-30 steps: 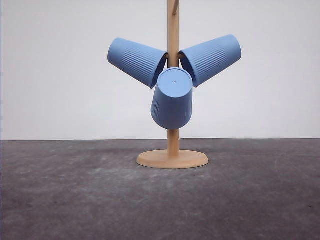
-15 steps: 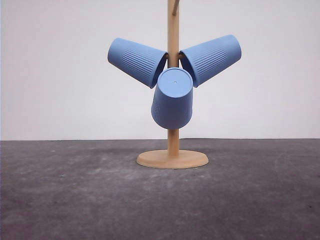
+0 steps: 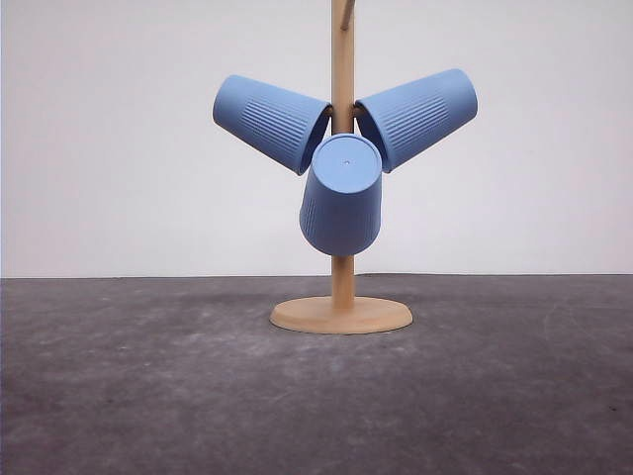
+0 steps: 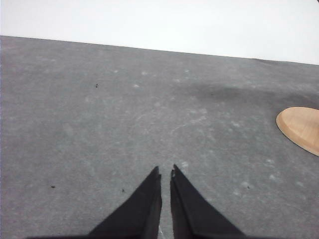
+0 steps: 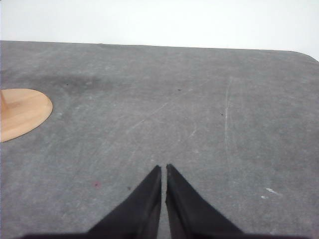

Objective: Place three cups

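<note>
Front view: cups (image 3: 341, 198) unmoved on the stand (image 3: 342, 315); left tool (image 4: 165, 175) and right tool (image 5: 163, 169) closed, empty.

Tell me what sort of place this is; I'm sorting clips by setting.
Probably a bare test bench, not a kitchen: a grey mat, a plain white backdrop, and a wooden stand hung with three cups.

A dark grey, scuffed table (image 3: 148, 396) carries a wooden stand, its round base (image 3: 341, 315) resting flat on it.
</note>
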